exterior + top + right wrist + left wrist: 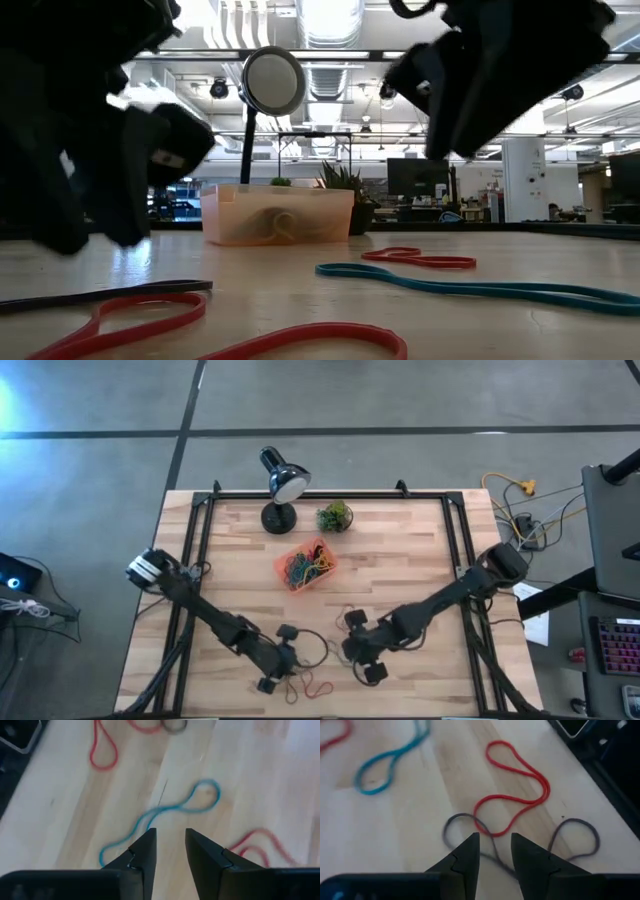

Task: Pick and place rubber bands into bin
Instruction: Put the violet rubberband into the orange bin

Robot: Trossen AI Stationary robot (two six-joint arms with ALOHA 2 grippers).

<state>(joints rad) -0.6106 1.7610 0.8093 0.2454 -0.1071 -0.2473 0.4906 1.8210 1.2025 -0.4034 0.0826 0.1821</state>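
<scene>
Rubber bands lie loose on the wooden table [420, 560] near its front edge: a red one [515, 790] and a grey one [470, 827] just ahead of the left gripper [495, 851], and a blue one [165, 812] under the right gripper [170, 845]. More red bands [420, 260] show in the level view across the table. From the table's middle, the loose bands sit at about 6 o'clock. The orange bin [304, 564] stands toward 12 o'clock, already holding a tangle of coloured bands, with a small potted plant [334, 516] and a black desk lamp [280, 488] behind it. Both claws hang low over the wood, each with a narrow gap between its fingers and nothing caught in it.
</scene>
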